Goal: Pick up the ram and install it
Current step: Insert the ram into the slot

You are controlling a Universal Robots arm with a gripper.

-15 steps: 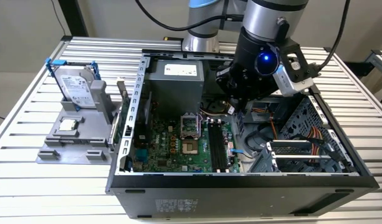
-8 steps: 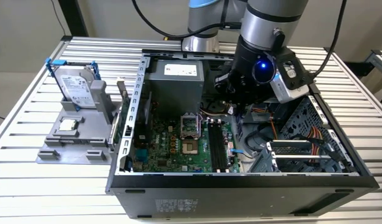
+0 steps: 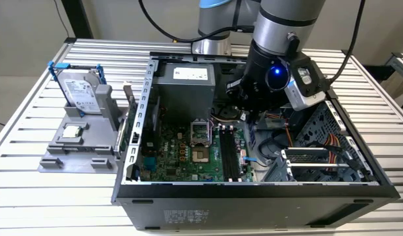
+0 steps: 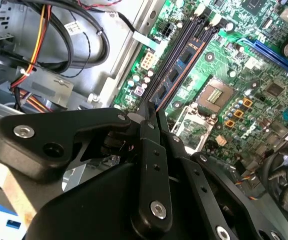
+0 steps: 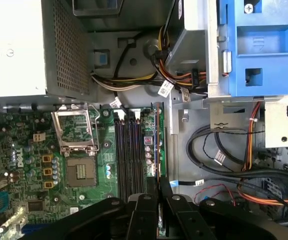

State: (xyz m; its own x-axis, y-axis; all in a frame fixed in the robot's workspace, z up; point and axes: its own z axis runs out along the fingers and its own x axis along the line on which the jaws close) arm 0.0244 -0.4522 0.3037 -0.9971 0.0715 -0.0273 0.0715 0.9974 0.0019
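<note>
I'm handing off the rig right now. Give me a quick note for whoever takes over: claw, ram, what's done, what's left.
Claw: shut on the ram, inside the open computer case.
Ram: held edge-on over the memory slots beside the empty processor socket, still in the air, a little to the case's cable side.
Done: ram picked up and brought to the slots.
Left: it is not yet seated; release not yet done.

A silver tabletop (image 3: 57, 196) made of long metal strips stands before a plain pale wall (image 3: 24, 24).
</note>
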